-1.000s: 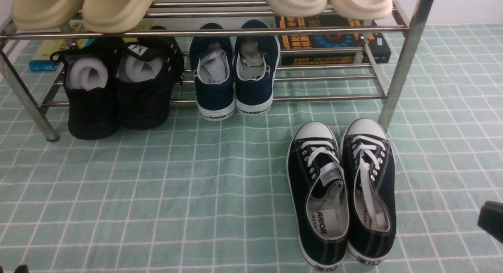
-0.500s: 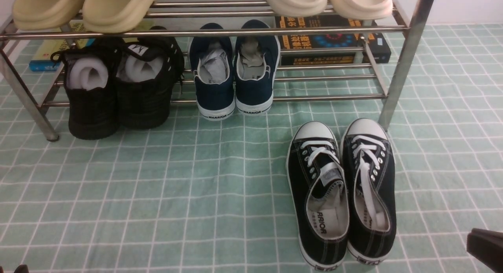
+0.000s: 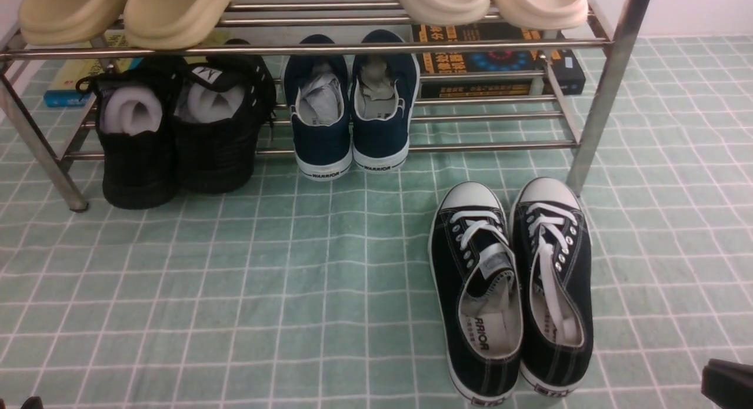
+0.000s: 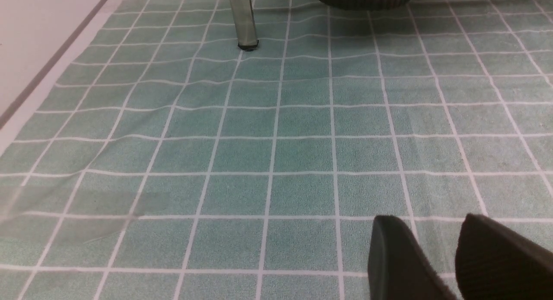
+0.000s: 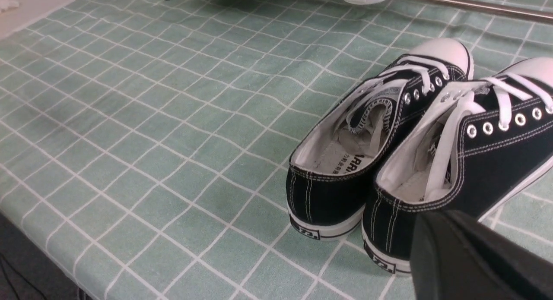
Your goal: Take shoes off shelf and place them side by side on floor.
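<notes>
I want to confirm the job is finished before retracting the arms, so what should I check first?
1. Both sneakers off the shelf: ok, they stand on the floor in front of it.
2. Side by side: ok, parallel, toes toward the shelf.
3. Right tool clear of the sneakers: ok, apart from them at the front view's lower right corner.
4. Right tool open: not yet, it is still nearly closed.
5. Left tool empty: ok, part open over bare floor.
</notes>
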Action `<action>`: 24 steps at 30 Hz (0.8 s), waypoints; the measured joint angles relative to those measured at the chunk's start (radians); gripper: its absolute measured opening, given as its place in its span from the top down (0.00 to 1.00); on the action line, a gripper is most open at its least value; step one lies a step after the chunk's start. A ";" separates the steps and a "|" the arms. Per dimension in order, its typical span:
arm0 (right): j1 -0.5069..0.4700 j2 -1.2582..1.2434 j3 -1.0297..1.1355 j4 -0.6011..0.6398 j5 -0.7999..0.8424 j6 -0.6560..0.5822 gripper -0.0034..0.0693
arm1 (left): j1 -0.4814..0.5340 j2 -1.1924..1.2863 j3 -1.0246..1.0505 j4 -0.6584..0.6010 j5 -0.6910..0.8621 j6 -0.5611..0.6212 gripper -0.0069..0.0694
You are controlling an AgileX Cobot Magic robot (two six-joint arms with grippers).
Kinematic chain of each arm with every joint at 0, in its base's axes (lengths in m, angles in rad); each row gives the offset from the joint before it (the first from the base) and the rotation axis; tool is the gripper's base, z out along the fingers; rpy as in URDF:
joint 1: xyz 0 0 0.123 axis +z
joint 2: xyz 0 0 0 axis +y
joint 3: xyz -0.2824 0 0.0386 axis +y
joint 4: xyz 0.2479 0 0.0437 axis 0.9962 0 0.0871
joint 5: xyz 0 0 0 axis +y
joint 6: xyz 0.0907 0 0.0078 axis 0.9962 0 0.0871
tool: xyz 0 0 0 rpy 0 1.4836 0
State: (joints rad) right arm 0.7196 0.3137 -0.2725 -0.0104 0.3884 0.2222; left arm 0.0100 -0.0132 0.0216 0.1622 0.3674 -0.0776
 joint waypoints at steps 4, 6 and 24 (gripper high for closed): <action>0.000 -0.049 0.028 0.002 0.020 0.000 0.93 | 0.000 0.000 0.000 0.000 0.000 0.000 0.59; -0.007 -0.100 0.045 0.001 0.023 0.000 0.92 | 0.000 0.000 0.000 0.001 0.000 0.000 0.59; -0.563 -0.306 0.282 0.000 0.008 -0.091 0.90 | 0.000 0.000 0.000 0.001 0.000 0.000 0.59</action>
State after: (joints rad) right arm 0.1561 0.0077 0.0095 -0.0104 0.3961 0.1317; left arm 0.0100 -0.0132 0.0216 0.1631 0.3674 -0.0776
